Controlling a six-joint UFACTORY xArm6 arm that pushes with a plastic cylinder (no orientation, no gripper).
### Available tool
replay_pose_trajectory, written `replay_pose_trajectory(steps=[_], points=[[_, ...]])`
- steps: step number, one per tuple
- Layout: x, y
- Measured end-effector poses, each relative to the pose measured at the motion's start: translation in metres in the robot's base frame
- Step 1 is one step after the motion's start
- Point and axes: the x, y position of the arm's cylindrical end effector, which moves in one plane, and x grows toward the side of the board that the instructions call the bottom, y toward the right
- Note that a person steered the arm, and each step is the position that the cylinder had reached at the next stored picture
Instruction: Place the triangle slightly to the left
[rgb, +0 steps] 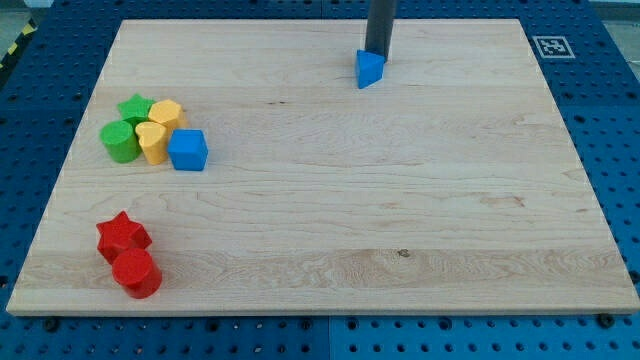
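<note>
Red pair: star and cylinder, near bottom left of bench, far from any risk.
Left cluster: green, yellow, blue blocks together, well apart from triangle.
Triangle: blue, near top edge, right of centre.
My tip: touching triangle from behind, slightly right; no jaws on this end effector, nothing gripped.
Risk: pushing from behind probably sends triangle toward bottom, not left; off-centre contact may rotate it.

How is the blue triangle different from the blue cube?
The blue triangle is a wedge; the blue cube is boxy. The triangle sits alone near the view's top, beside my tip; the cube touches the yellow block at the left. Both are blue.
</note>
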Motion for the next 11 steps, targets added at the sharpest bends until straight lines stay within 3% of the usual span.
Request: replay_pose_trajectory(steps=[4,6,8,11], points=[[0.003,-0.064],[0.004,0.052],[0.026,-0.008],[0.028,-0.030]])
